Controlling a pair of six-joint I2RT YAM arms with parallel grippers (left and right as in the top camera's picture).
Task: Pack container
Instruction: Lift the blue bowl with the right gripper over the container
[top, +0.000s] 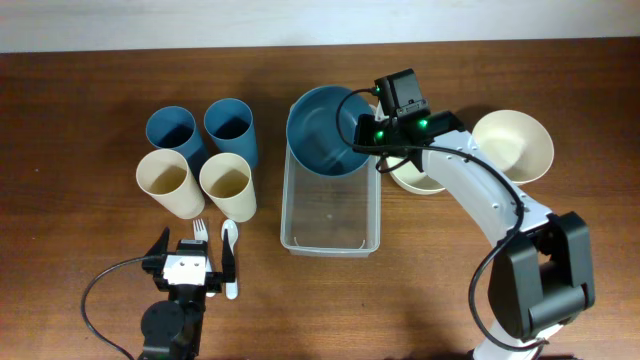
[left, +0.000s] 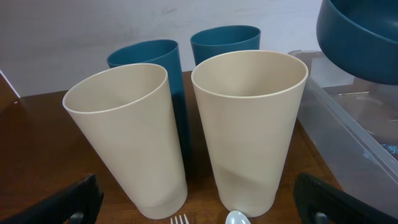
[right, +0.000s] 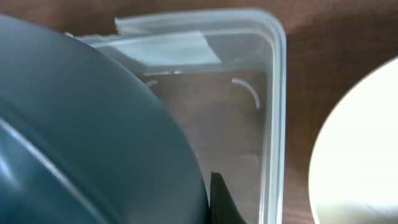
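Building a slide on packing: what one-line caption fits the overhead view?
Right gripper holds a blue bowl over the far end of the clear container.

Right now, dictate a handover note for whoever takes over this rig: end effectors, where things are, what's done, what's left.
Left end effector: open, empty, by the fork and spoon.
Right end effector: shut on the blue bowl at its rim, holding it over the container's far end.
Container: mid-table, nothing lying in it.
Done: blue bowl lifted.
Left: set it in. Cream bowls on the right, four cups on the left and the cutlery are all outside.
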